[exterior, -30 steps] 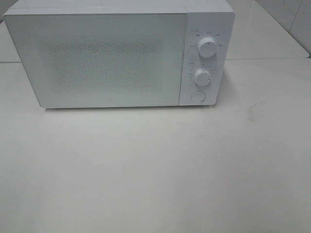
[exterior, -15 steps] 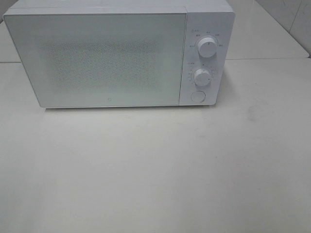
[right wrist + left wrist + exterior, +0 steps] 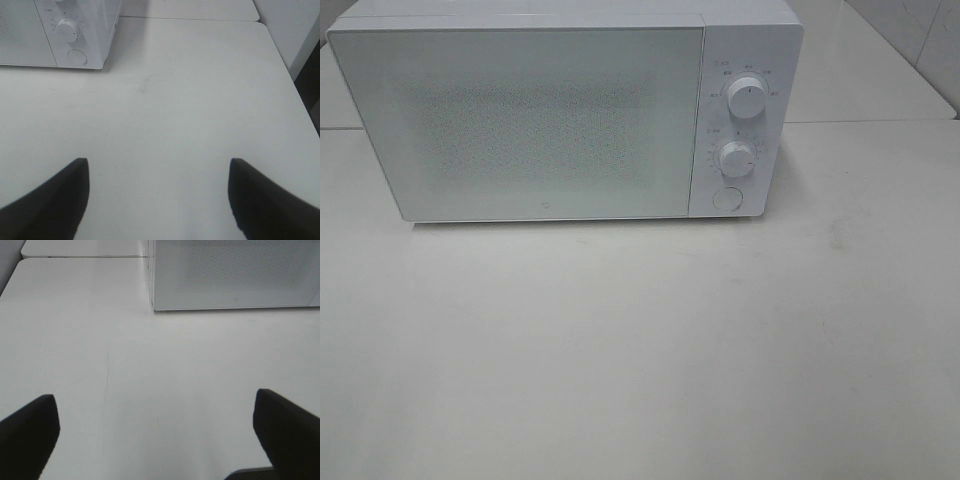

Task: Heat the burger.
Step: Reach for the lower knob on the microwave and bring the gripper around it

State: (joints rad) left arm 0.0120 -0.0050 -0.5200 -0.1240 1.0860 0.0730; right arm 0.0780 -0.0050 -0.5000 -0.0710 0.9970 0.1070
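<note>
a: what is sitting on the desk, and is anything getting in the way?

b: a white microwave oven (image 3: 560, 115) is standing by the far edge of the desk (image 3: 640, 350), toward its far left corner. its door (image 3: 520, 125) is lying shut, facing the near edge. the stretch of desk in front of it is lying open to both arms.

a: how is it looking?

b: boxy and matte. the door is showing a fine speckled mesh panel. on the right-hand strip a round upper knob (image 3: 747, 99) is sitting above a lower knob (image 3: 735, 158), with a flat round button (image 3: 726, 198) beneath them. the desk is looking smooth and off-white, and a seam is running where a second slab is meeting it behind.

a: and the grippers?

b: the left gripper (image 3: 155, 405) is hovering over the desk with its dark fingers (image 3: 30, 432) spread wide apart, only a faintly scratched surface showing between them. the right gripper (image 3: 159, 170) is hanging with its jaws apart too, gripping nothing.

a: where is the burger?

b: it is not showing in any view, so i cannot tell.
</note>
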